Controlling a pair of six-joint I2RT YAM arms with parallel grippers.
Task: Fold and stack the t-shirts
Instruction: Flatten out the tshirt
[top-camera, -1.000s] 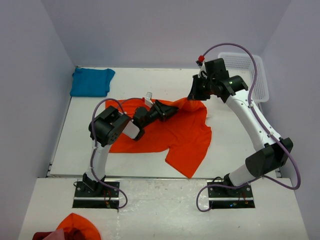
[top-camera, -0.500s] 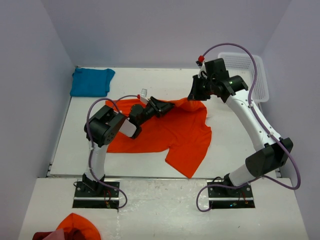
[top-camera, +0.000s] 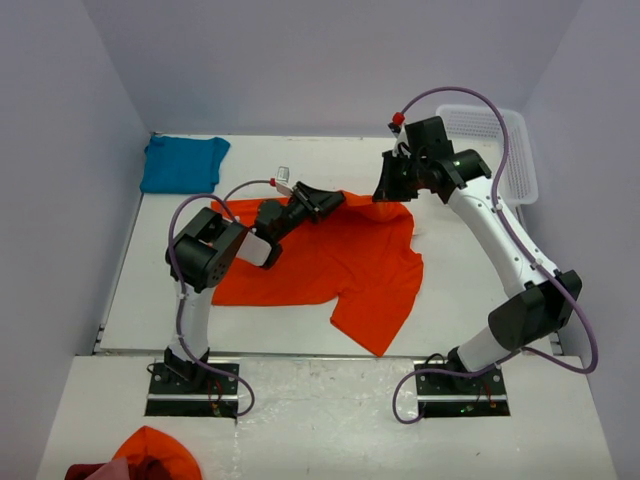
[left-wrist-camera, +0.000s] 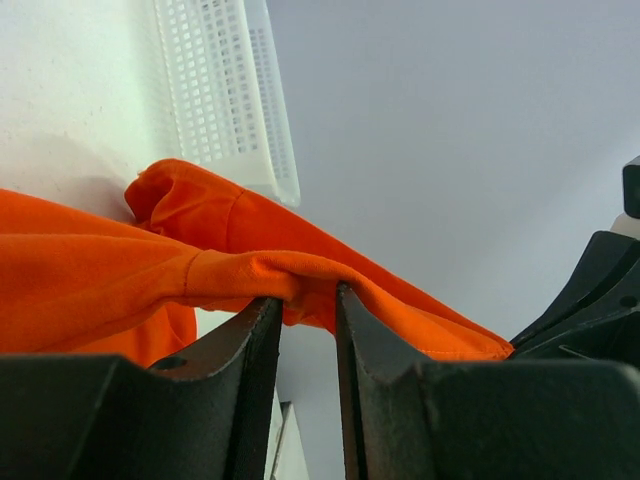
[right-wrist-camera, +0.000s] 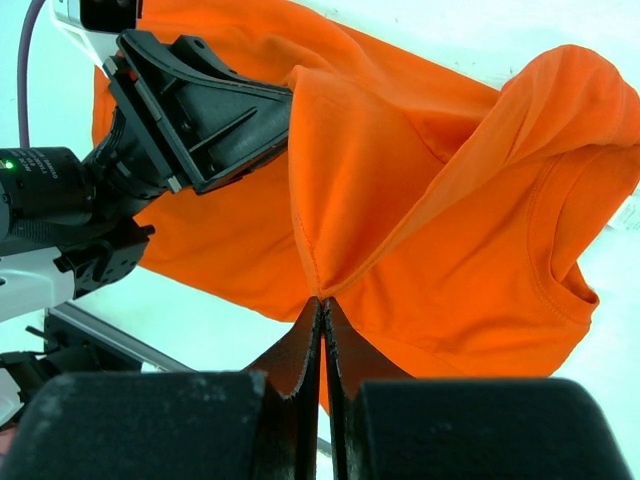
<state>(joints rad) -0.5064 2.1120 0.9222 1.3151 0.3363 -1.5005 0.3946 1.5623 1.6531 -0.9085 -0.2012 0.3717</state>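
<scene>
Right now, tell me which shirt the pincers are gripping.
The orange shirt, mid-table: the left pincer and right pincer each pinch its far edge. The teal shirt lies apart in the far-left corner, ungripped.

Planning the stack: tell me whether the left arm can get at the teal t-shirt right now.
Probably not yet: the left hand grips a fold of the orange t-shirt. Once it lets go, only bare table lies between it and the teal t-shirt.

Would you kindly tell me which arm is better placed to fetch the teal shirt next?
Likely the left: the teal shirt lies in the far-left corner, nearer the left claw; the right claw is by the basket. Both pinch the orange shirt.
</scene>
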